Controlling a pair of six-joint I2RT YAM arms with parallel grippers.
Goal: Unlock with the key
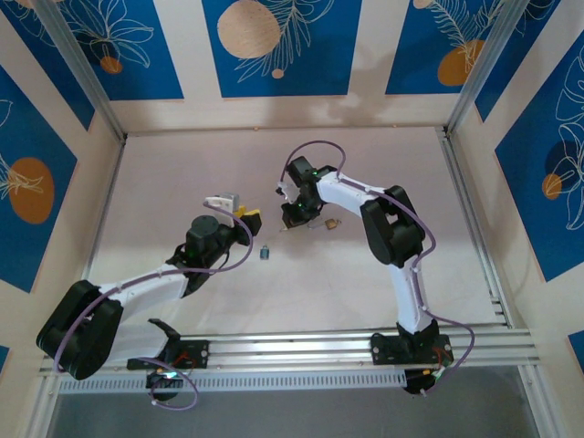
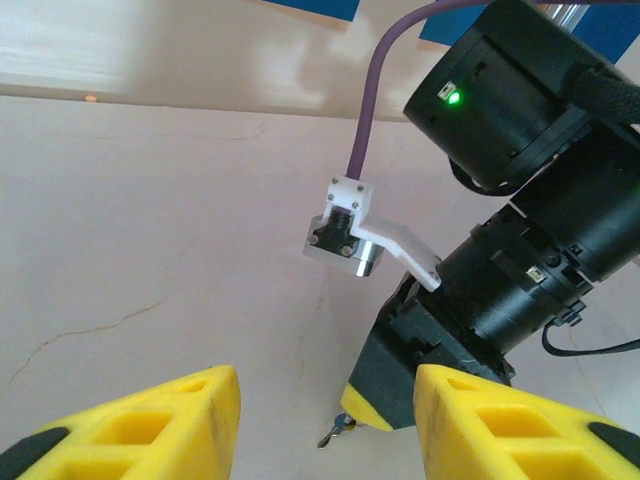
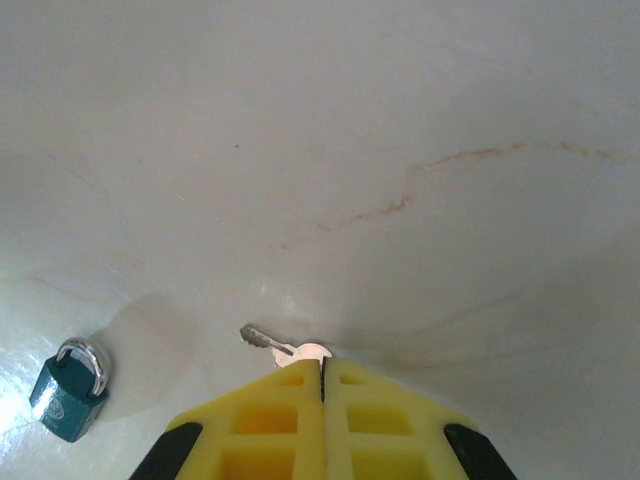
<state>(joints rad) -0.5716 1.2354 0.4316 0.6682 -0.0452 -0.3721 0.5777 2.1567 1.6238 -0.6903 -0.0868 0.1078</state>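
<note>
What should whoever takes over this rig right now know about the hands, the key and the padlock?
Right hand: shut on the key, blade sticking out past the fingertips.
Left hand: open, empty, facing the right arm.
Padlock: lying on the table, apart from both hands, shackle apparently closed.
Done: key gripped.
Left: bring the key to the padlock, insert it, turn it.

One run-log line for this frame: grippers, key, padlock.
right gripper: shut on key, blade sticking out | left gripper: open, empty | padlock: lying on table, apart from key, key not inserted
</note>
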